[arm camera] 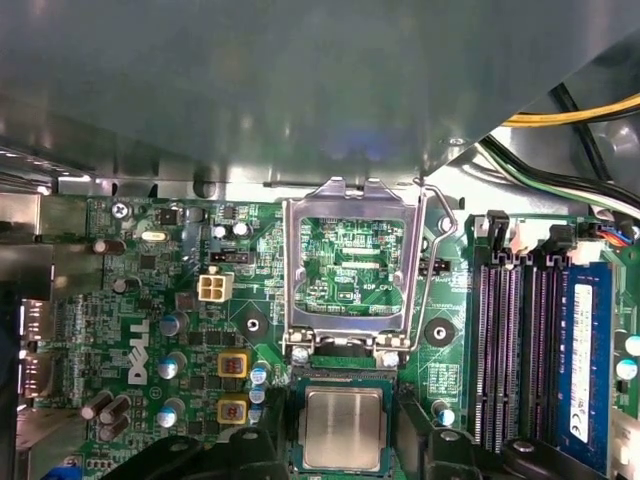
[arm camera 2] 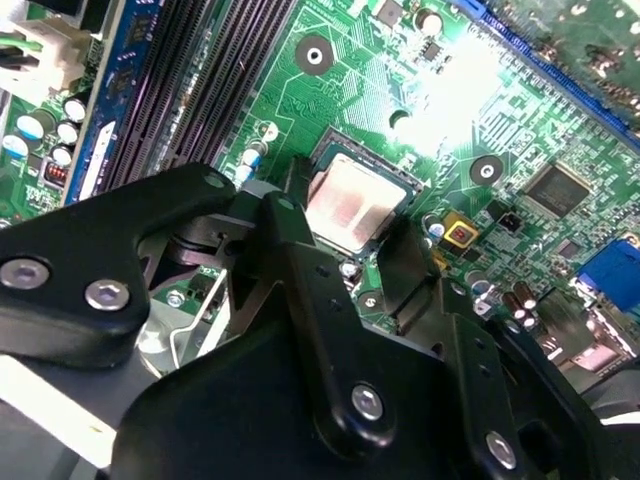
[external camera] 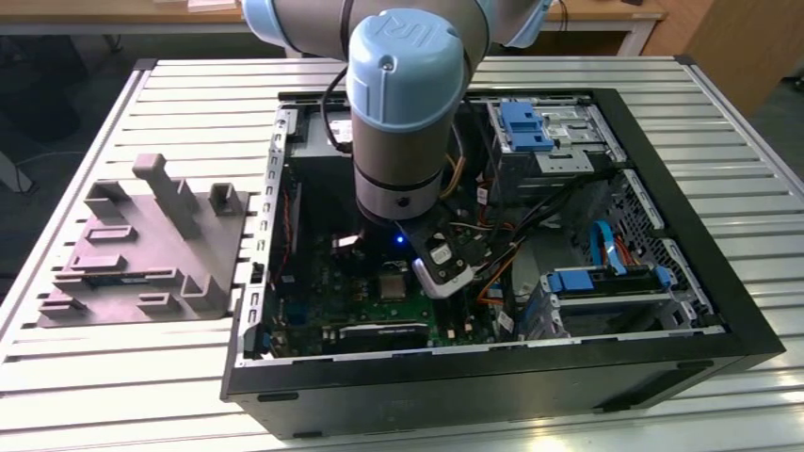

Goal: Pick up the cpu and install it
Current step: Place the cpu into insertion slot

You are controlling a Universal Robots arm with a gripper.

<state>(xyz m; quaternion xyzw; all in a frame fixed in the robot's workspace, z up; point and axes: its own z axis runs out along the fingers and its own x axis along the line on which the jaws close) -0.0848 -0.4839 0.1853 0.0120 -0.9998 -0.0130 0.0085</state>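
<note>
Second wrist view, nearest first: looking down past the gripper and finding its black fingers spread apart, open and clamping nothing. Straddling the cpu, one finger on either side, with a strip of socket rim showing between chip and finger in the first wrist view. Finding the cpu lying flat inside the socket, pale silvery top facing up, square to the rim.

Just beyond the socket, seeing the metal load plate standing swung open, with bare green board showing through its window and the wire lever running along one side. Spreading around all this, the green motherboard, carrying dark memory slots with one blue-labelled memory stick seated among them. Crossing above the slots, yellow and black cables, clear of the fingers.

Reaching steeply down from above in the exterior view, with the pale blue and grey arm entering the open black computer case and covering part of the board. Crowding the case towards the exterior view's right, drive bays with blue clips and loose wiring. Resting the case on a slatted metal table; lying well apart on the exterior view's left, a grey tray with upright blocks.
</note>
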